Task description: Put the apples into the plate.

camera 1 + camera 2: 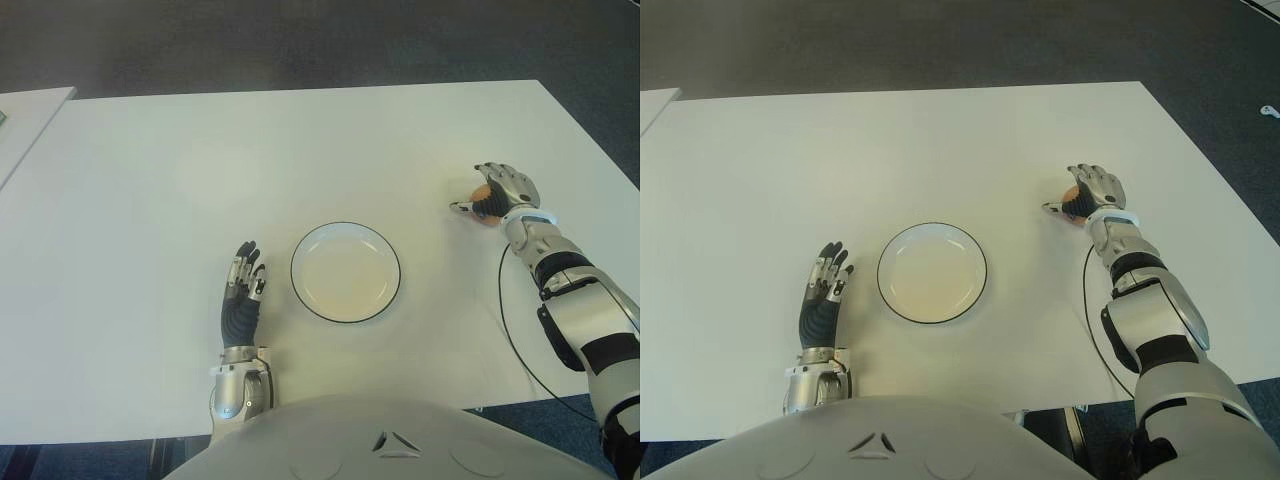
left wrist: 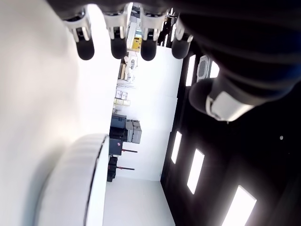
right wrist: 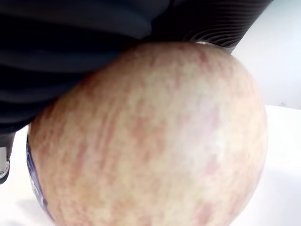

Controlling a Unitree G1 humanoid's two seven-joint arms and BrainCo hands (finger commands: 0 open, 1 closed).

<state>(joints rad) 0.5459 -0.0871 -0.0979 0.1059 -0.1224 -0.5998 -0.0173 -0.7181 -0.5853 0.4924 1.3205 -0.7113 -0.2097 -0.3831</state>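
The right hand [image 1: 497, 195] is holding its fingers [image 1: 512, 180] open at a red and yellow streaked apple [image 1: 482, 194] on the right part of the white table [image 1: 300, 150]. In the eye views only a small part of the fruit is showing between the thumb and the other fingers, and it is sitting low at the table surface (whether it is touching the table or is already lifted a little, I cannot tell). In the right wrist view the apple [image 3: 150, 141] is filling almost the whole picture, with the dark palm pressing directly against its upper side, but the grasp is not yet closing on it.

The white plate with a dark rim [image 1: 297, 255] is lying in the middle of the near part of the table, and nothing is lying in it. The apple is staying well apart from the plate, to its right and a little farther from the robot.

The left hand [image 1: 241, 290] is showing just beside the plate, on its left side, with its fingers [image 1: 243, 262] stretching out straight and holding nothing. In the left wrist view the fingertips [image 2: 84, 47] are extending in a row, close to the table, and the rim of the plate [image 2: 91, 179] is appearing near them
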